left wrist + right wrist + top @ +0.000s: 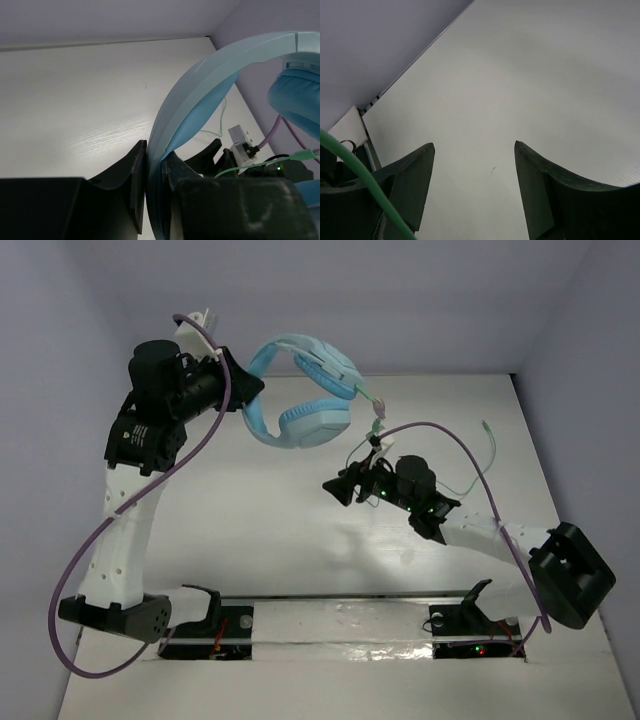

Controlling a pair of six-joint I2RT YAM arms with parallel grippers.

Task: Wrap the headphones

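Left gripper (153,152): mine, clamped on the curved band of the light blue over-ear headphones (312,421), at the far side of the white table (250,530).
Right gripper (474,155): my jaws stand wide, empty.
Obstacles: thick purple robot cable (432,424) arching over my right arm.
Right wrist only: thin pale green cable (355,165) crossing my left finger.

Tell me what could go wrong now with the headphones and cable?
The thin pale green cable runs beside the open, empty right gripper, so it may snag on that arm. The left gripper pinches only the narrow headband of the light blue over-ear headphones; they might swing or slip.
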